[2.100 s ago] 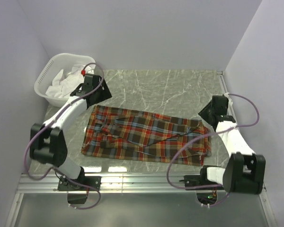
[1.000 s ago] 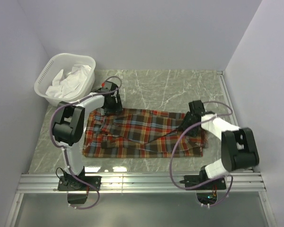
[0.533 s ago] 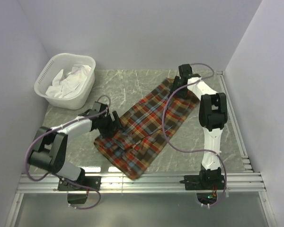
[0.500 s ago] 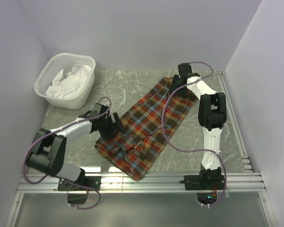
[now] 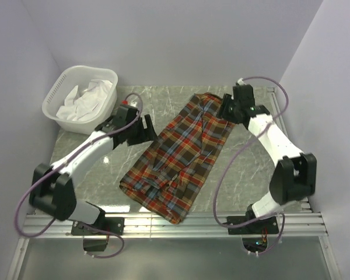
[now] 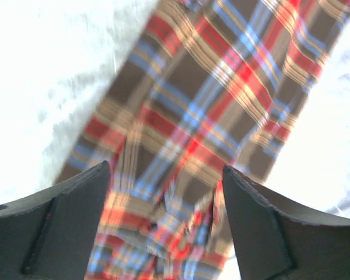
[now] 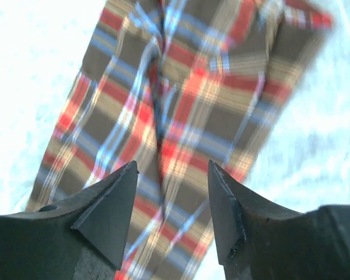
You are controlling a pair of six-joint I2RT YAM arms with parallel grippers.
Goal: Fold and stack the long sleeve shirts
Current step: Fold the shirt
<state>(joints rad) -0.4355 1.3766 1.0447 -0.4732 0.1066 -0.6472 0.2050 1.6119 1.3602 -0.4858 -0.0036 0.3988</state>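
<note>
Top view: light is bright, even and overhead; shadows are soft; focus is sharp; glare marks the near edge of the table (image 5: 181,102). Wrist views: table overexposed to white; shirt (image 6: 210,116) motion-blurred.

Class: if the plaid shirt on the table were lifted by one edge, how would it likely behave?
The plaid shirt would probably droop limply: it lies in soft folds and creases. It looks thin and flat on the table, so it is likely light for its size. Pushed, it would probably bunch rather than slide whole; its near end is rumpled.
</note>
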